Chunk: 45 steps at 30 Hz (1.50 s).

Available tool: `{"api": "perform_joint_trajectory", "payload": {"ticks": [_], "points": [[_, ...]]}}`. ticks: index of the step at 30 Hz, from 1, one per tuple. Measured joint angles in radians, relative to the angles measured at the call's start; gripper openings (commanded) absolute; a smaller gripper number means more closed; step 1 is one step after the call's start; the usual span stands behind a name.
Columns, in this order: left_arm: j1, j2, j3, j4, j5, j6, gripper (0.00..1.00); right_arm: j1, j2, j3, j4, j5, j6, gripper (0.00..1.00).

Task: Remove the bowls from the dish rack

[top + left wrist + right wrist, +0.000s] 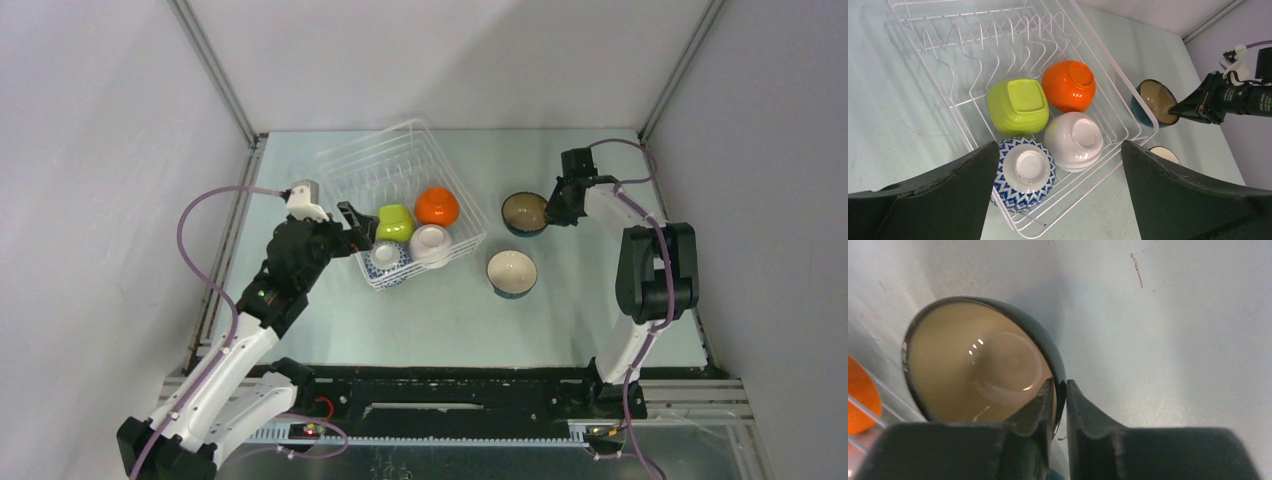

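While the left pincer [1058,145] gapes empty, the right pincer [1060,388] nips the dark bowl [973,360] by its rim

No legible text, label, brand, number or sign appears on the bowls [1018,106], the dish rack [998,40] or the table [560,330] in any view.

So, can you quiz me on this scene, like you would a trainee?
1. How many bowls lie in the white wire dish rack?
2. True or false: the glossy lime green bowl stands upright.
3. Which hand has its fingers either side of the rim of the dark round bowl with a tan inside: A, left hand, or B, right hand?
Key: 1. Four. 2. False, it is upside down. 3. B.
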Motion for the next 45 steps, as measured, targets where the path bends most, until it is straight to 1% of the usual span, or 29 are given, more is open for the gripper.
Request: {"api": "perform_joint_trajectory", "payload": {"ticks": [1, 4, 7, 11, 13, 17, 21, 22, 23, 28, 31, 34, 39, 45], "points": [[0.0, 0.0, 0.0, 0.0, 0.0, 0.0, 1.0, -0.001, 0.0, 0.0, 0.002, -0.003, -0.002, 0.37], [0.0, 0.0, 0.0, 0.0, 0.0, 0.0, 1.0, -0.002, -0.006, 0.0, 0.024, -0.008, -0.009, 0.43], [0.0, 0.005, 0.0, 0.0, 0.0, 0.0, 1.0, -0.005, -0.021, 0.0, 0.028, -0.008, -0.013, 0.57], [0.0, 0.013, 0.0, -0.001, 0.0, 0.0, 1.0, -0.008, -0.073, 0.0, 0.022, 0.0, -0.022, 0.65], [0.0, 0.016, 0.0, -0.002, 0.0, 0.0, 0.99, -0.008, -0.113, 0.0, 0.014, 0.006, -0.023, 0.69], [0.0, 0.05, 0.0, -0.004, -0.001, -0.001, 0.99, 0.001, -0.23, -0.006, 0.006, 0.006, -0.026, 0.83], [-0.014, 0.123, 0.002, -0.013, -0.01, 0.0, 0.99, 0.048, -0.368, -0.054, 0.013, 0.009, -0.031, 0.87], [-0.025, 0.143, 0.005, -0.023, -0.022, 0.0, 1.0, 0.074, -0.4, -0.063, 0.01, 0.009, -0.033, 0.95], [-0.038, 0.164, 0.013, -0.039, -0.032, 0.004, 1.0, 0.107, -0.426, -0.068, 0.009, 0.011, -0.037, 0.99], [-0.115, 0.289, 0.124, -0.145, -0.112, 0.078, 1.0, 0.286, -0.496, -0.076, -0.006, 0.044, -0.07, 1.0], [-0.137, 0.336, 0.192, -0.196, -0.164, 0.132, 1.0, 0.388, -0.543, -0.1, -0.012, 0.047, -0.084, 0.99], [-0.15, 0.388, 0.253, -0.24, -0.232, 0.174, 1.0, 0.457, -0.598, -0.135, -0.009, 0.051, -0.092, 0.99], [-0.171, 0.521, 0.365, -0.315, -0.346, 0.202, 1.0, 0.52, -0.672, -0.178, 0.002, 0.056, -0.109, 0.96], [-0.177, 0.709, 0.507, -0.379, -0.399, 0.171, 1.0, 0.529, -0.675, -0.18, 0.011, 0.06, -0.116, 0.97]]}}
